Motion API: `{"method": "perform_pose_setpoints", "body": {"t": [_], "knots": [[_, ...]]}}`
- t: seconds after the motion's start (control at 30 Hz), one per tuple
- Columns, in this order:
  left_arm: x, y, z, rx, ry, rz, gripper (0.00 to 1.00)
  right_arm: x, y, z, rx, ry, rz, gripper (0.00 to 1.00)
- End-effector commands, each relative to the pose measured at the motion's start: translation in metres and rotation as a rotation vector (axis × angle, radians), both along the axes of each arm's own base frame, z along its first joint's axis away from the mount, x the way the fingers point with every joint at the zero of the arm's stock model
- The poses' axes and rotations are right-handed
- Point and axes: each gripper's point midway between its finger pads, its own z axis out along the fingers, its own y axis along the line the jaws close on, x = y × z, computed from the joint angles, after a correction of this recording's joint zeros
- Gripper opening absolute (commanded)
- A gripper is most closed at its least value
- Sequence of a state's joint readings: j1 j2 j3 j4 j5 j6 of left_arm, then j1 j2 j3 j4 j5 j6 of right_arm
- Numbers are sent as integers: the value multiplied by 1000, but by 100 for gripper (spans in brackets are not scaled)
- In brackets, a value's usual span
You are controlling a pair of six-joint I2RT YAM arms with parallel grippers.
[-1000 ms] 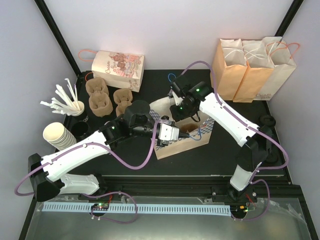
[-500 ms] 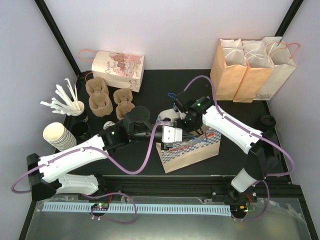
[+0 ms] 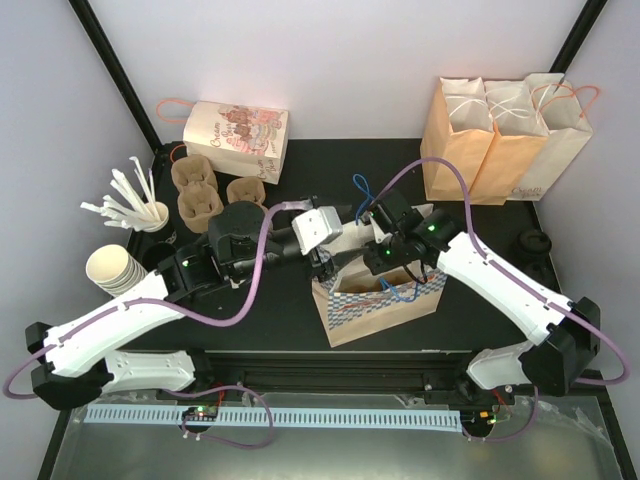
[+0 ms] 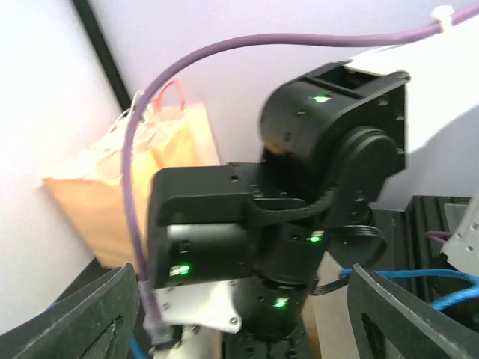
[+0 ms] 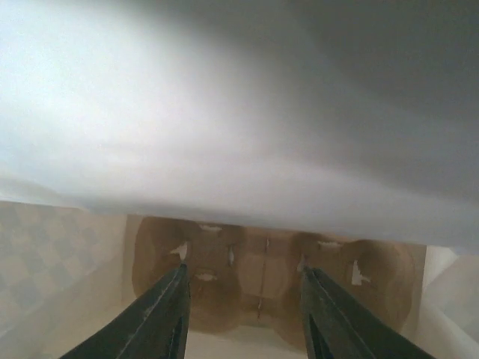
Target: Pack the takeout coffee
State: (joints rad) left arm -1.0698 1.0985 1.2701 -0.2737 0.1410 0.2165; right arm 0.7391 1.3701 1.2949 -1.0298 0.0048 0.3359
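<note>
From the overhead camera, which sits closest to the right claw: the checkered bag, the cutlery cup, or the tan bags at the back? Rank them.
From the right gripper:
1. Checkered bag, directly beneath it.
2. Tan bags, back right corner.
3. Cutlery cup, far left side.

Even bright overhead light; both wrist views soft, the right heavily blurred
</note>
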Motion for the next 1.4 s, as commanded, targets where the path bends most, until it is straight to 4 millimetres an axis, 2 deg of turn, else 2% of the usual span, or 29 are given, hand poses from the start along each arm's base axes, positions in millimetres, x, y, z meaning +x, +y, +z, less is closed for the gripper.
{"method": "perform_pose_setpoints", "body": {"t": [0.0,0.13,0.4,0.47,0.6,1.03,1.1,1.23,1.37], "knots": [[30,21,-18,84,131,191,81,-5,3,2,44,-10,11,44],[50,27,-36,166,269,247,82,-9,3,0,55,-3,13,44],[61,24,-64,236,405,170,82,-12,1,1,61,-9,16,43],[67,20,-72,261,437,146,78,-12,1,3,64,-13,18,43],[77,13,-76,299,471,116,71,-12,1,4,63,-12,18,44],[94,0,-111,385,624,80,63,-14,1,8,76,-14,27,43],[95,-1,-116,403,636,80,60,-14,1,8,78,-13,27,43],[101,2,-130,455,663,118,47,-16,1,7,76,-4,29,43],[109,10,-135,511,666,187,27,-18,1,6,73,6,30,43]]}}
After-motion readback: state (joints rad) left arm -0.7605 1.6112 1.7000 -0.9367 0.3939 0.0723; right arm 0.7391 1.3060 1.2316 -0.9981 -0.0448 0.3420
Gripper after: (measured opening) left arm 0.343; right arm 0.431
